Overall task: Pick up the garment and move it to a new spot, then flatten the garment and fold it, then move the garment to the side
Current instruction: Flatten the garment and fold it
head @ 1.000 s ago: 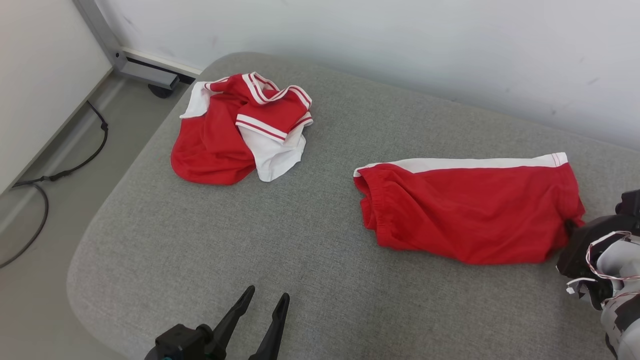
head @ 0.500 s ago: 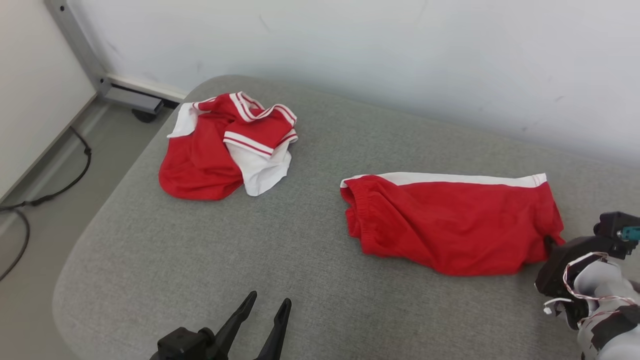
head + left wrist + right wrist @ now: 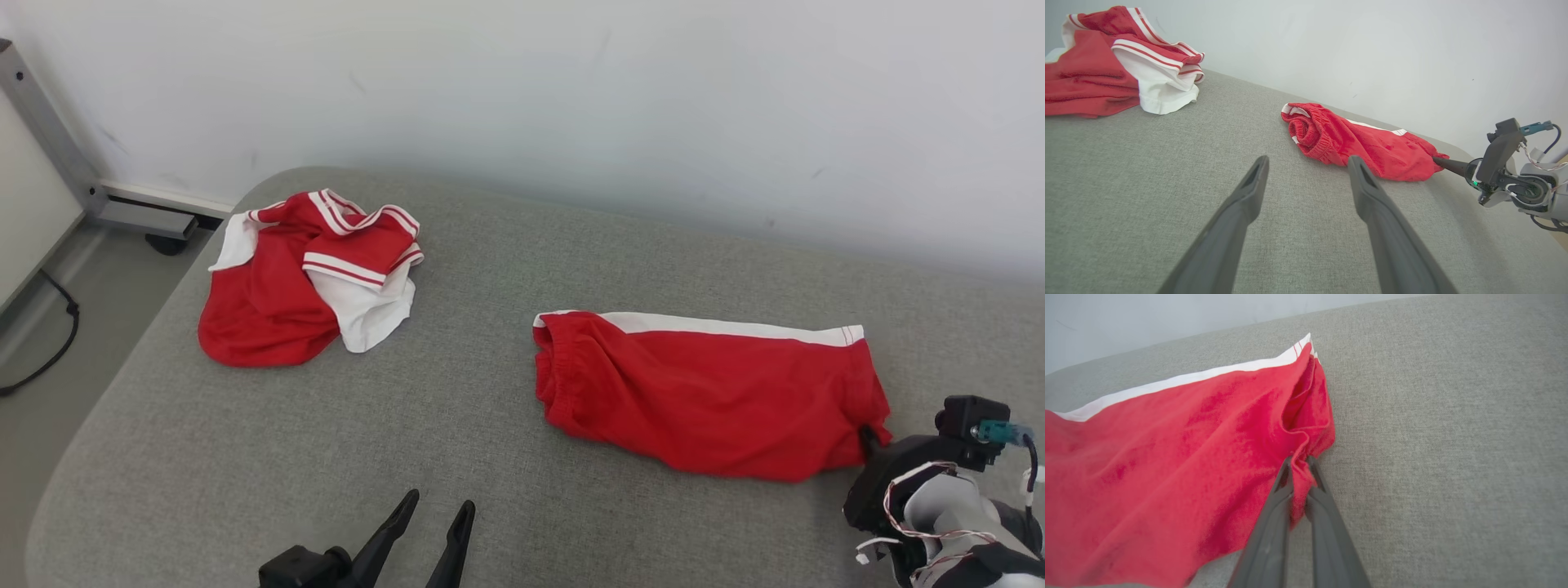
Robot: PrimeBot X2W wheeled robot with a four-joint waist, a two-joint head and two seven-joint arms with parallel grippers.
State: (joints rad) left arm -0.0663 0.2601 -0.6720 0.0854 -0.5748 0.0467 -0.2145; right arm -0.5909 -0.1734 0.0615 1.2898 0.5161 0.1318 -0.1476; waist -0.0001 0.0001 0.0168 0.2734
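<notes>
The garment, red shorts (image 3: 702, 392) with a white side stripe, lies lengthwise on the right half of the grey cushion (image 3: 457, 425). My right gripper (image 3: 867, 437) is shut on the shorts' near right hem corner. The right wrist view has the red cloth (image 3: 1167, 457) bunched and pinched between the fingertips of the right gripper (image 3: 1299, 460). My left gripper (image 3: 435, 505) stands open near the front edge with nothing between its fingers. From the left wrist, the left gripper (image 3: 1308, 161) points toward the waistband end of the shorts (image 3: 1363, 143), well short of it, and the right gripper (image 3: 1437, 160) holds the far end.
A crumpled red and white shirt (image 3: 302, 278) lies at the cushion's back left, also in the left wrist view (image 3: 1106, 65). A white wall (image 3: 571, 98) runs close behind. Off the left edge are the floor, a black cable (image 3: 49, 343) and a metal frame foot (image 3: 139, 216).
The head camera has shifted, so the whole picture moved down and left. The gap between shorts and shirt has widened, the shorts drawn rightward in the right gripper. The left gripper stays open.
</notes>
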